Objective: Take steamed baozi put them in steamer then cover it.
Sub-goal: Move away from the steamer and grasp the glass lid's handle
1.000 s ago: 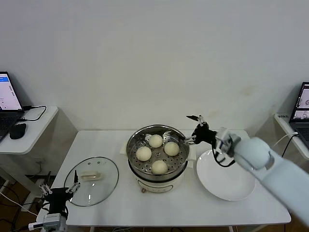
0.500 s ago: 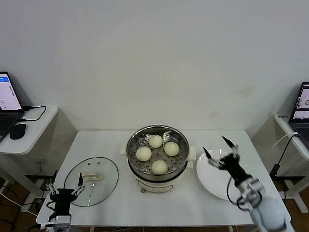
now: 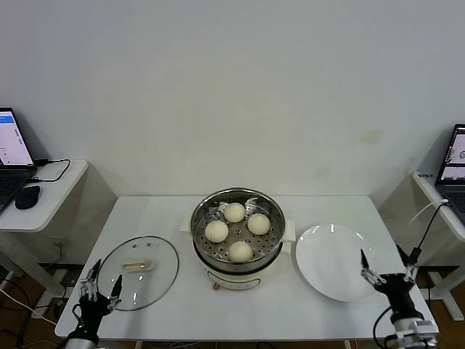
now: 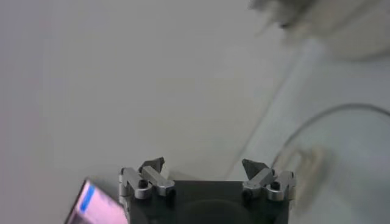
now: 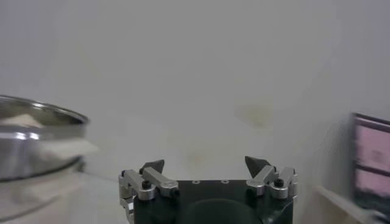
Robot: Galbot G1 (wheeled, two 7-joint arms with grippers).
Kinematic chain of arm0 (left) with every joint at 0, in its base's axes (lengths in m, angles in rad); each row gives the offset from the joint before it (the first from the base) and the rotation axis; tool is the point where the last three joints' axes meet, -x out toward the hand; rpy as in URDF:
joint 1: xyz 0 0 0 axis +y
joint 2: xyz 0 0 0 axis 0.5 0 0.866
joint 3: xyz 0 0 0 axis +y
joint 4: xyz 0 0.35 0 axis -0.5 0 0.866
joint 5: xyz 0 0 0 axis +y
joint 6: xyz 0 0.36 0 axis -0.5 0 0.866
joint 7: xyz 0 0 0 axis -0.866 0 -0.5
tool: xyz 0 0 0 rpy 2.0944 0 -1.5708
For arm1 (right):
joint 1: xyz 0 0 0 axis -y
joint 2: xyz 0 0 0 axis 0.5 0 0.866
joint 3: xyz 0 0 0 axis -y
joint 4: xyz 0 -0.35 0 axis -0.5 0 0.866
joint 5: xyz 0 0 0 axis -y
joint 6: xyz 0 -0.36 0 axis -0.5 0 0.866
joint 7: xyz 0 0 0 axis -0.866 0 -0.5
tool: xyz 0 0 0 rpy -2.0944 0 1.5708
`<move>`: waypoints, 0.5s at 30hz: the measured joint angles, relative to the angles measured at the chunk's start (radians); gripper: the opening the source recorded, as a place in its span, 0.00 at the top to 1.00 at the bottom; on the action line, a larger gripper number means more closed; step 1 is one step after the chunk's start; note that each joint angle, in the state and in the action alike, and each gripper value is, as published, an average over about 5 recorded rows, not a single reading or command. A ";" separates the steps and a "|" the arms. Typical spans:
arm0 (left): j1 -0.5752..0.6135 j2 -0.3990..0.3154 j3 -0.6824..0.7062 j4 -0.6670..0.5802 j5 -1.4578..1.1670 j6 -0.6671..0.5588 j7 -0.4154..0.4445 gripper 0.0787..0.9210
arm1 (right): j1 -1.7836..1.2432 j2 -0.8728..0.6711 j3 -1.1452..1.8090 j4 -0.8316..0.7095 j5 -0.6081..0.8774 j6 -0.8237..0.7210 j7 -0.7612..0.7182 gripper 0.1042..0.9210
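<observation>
Several cream-white baozi (image 3: 240, 251) lie on the perforated tray inside the steel steamer (image 3: 200, 243) at the table's middle. The steamer's rim also shows in the right wrist view (image 5: 36, 115). The glass cover (image 3: 138, 272) with its cream handle lies flat on the table to the left, uncovering the pot; it shows blurred in the left wrist view (image 4: 341, 158). My left gripper (image 3: 100, 285) is open and empty at the table's front left corner, beside the cover. My right gripper (image 3: 388, 266) is open and empty at the front right, beside the plate.
A white plate (image 3: 336, 260) lies right of the steamer. Side desks with laptops stand at far left (image 3: 11, 149) and far right (image 3: 456, 156). A black mouse (image 3: 26, 196) sits on the left desk.
My right gripper has drawn back from the steamer's right rim, over the plate, down to the front right edge. My left gripper has shifted slightly near the cover's front edge.
</observation>
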 measured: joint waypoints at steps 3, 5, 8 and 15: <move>-0.025 0.014 0.016 0.038 0.059 -0.013 0.004 0.12 | -0.012 0.026 0.026 0.000 -0.005 0.003 0.016 0.12; -0.047 0.023 0.029 0.065 0.090 -0.019 0.005 0.12 | -0.021 0.040 0.040 0.000 -0.010 0.005 0.024 0.12; -0.084 0.036 0.050 0.105 0.126 -0.024 0.006 0.12 | -0.033 0.059 0.059 0.000 -0.015 0.009 0.032 0.12; -0.175 0.056 0.100 0.195 0.172 -0.033 0.003 0.12 | -0.058 0.091 0.091 -0.001 -0.026 0.013 0.036 0.12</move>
